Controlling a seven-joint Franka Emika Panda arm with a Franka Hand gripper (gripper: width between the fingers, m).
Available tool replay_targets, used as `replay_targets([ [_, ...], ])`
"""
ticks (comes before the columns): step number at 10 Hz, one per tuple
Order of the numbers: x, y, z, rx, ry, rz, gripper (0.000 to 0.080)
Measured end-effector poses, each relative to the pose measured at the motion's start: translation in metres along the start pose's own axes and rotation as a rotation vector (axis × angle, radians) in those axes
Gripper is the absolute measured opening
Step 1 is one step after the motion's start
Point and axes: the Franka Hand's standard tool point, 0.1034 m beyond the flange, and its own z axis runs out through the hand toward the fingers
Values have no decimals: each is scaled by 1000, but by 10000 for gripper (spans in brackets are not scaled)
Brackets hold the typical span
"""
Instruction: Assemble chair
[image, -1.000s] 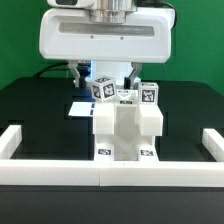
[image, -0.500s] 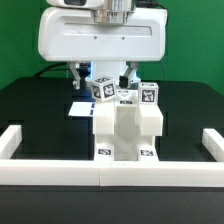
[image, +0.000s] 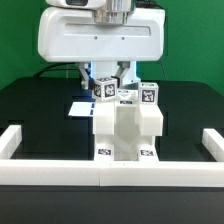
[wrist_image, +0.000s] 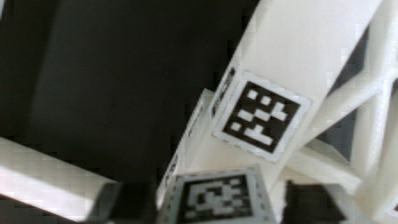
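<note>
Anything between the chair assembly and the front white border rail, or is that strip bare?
Bare, going by the exterior view: the chair stands directly against the front border rail, with no loose part between them. The wrist view doesn't show that stretch.

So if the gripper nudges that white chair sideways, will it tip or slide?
The chair looks stiff: blocky white plastic, so it probably won't flex. It stands fairly tall on a narrow base against the front rail, so a high sideways nudge might tip it; a low one would more likely slide it on the smooth black table.
</note>
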Motion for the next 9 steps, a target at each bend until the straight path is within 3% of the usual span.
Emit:
replay_targets([
  [4, 0, 0, 0, 1, 0, 53, 285],
  [9, 0, -1, 1, 2, 0, 422, 285],
])
